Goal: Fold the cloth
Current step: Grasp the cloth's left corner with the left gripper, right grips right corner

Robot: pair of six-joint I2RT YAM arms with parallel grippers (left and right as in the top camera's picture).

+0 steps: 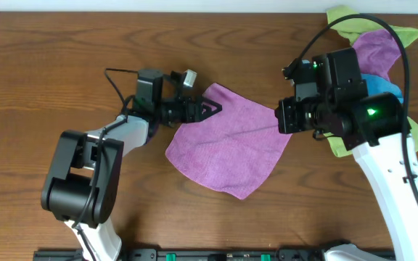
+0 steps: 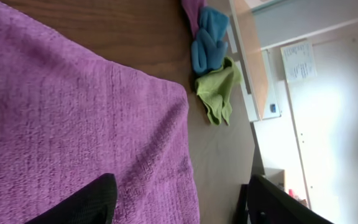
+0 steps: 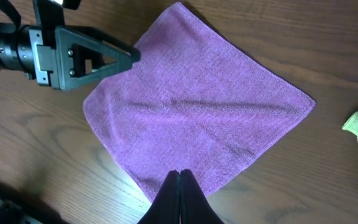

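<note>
The purple cloth (image 1: 223, 141) lies spread flat like a diamond in the middle of the wooden table (image 1: 42, 72). My left gripper (image 1: 207, 109) is open at its upper left corner. In the left wrist view one finger (image 2: 92, 202) lies over the cloth (image 2: 73, 106) and the other sits past its edge, so the left gripper (image 2: 182, 208) straddles that edge. My right gripper (image 1: 281, 119) is shut above the cloth. In the right wrist view the right gripper (image 3: 179, 173) has its closed tips over the bottom corner of the cloth (image 3: 191, 112). Whether any fabric is pinched does not show.
A heap of other cloths sits at the back right: a green one (image 1: 347, 22), a mauve one (image 1: 376, 51) and a blue one (image 1: 383, 87), with more green (image 1: 339, 145) under the right arm. A black rail (image 1: 194, 255) runs along the front edge.
</note>
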